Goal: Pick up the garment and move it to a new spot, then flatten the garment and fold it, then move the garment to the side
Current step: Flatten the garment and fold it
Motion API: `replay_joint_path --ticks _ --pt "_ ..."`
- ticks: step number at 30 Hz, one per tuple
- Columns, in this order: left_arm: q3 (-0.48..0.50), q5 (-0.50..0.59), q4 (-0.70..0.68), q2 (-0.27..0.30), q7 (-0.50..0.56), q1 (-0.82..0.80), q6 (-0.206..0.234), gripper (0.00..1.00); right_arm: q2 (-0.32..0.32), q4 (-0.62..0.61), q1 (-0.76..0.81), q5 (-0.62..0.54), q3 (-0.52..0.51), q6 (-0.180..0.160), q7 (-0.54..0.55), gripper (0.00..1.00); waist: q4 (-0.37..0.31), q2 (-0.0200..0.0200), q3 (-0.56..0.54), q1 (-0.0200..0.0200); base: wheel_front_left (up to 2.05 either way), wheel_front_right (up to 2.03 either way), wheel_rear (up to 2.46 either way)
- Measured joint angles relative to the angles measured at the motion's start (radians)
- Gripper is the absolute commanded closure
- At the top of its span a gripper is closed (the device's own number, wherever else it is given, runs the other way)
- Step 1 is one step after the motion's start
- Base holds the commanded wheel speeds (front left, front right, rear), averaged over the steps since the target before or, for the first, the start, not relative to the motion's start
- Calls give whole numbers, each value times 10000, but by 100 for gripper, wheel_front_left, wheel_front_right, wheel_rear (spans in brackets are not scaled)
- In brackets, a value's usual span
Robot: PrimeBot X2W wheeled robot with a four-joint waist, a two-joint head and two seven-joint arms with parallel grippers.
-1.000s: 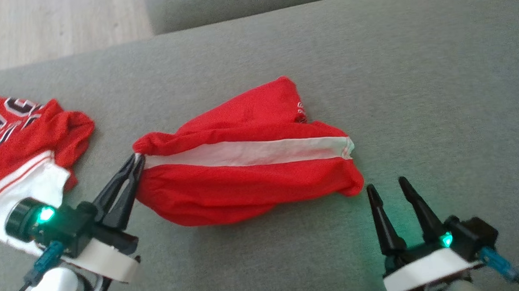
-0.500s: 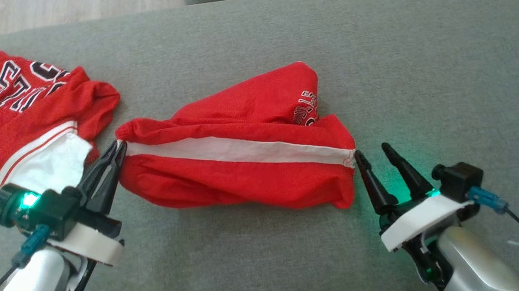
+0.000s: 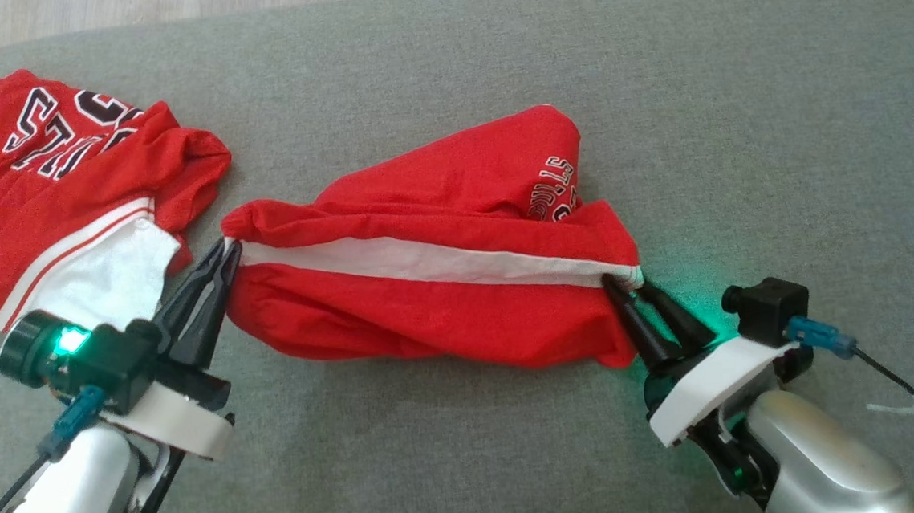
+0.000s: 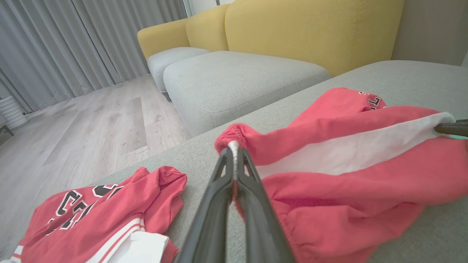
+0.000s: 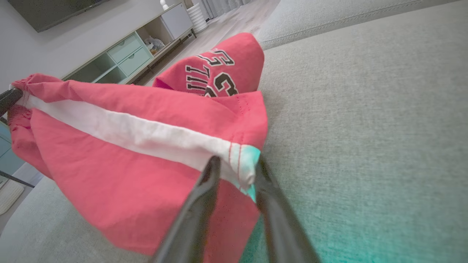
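Now the right claw has reached the shorts' free end.
On the grey seat [image 3: 736,108] the red shorts [image 3: 429,315] lie near the middle, bunched but drawn out lengthwise, with a jersey [image 3: 75,195] lying apart at the left; the head view has tilted over the last second, so the seat's shift is the camera's. The left claw [image 3: 227,247] is clamped on the waistband end of the white stripe [image 3: 425,260], as it was 1 second ago. The right claw [image 3: 628,283] then hung clear of the cloth with its fingers wide. It now straddles the stripe's hem corner [image 5: 243,164], fingers partway in and not yet pinching. Once it closes, I judge both ends will be held, so the shorts can be lifted and carried to a new spot. A loose pinch would let the hem slip.
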Motion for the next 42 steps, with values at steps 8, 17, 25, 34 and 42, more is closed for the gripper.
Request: replay_joint_path --ticks 8,17,25,34,42 --pt "-244 180 -17 -17 -142 -483 -226 100 -119 -617 -288 -157 -1185 0 2 100 -56 0 176 -1 0 0 0" --pt "-1586 334 -201 -389 387 -4657 -662 100 -1005 -1323 -3148 -1323 -3829 0 2 100 -639 0 875 0 0 0 0" --pt "-2709 73 1034 -1586 -539 -9906 -662 100 -1942 -1733 -6322 -2525 -5783 0 -15 100 -1357 0 1820 1 0 0 0" --pt "-1728 635 31 -1923 -715 -8041 -656 100 -1758 -3246 -4746 -3047 -6238 0 -29 100 -1788 0 2123 0 0 0 0" --pt "-1200 892 -100 -1998 -704 -2592 -644 100 -723 -3463 -431 -3060 -6008 0 46 100 -1545 0 1817 -1 0 0 0"
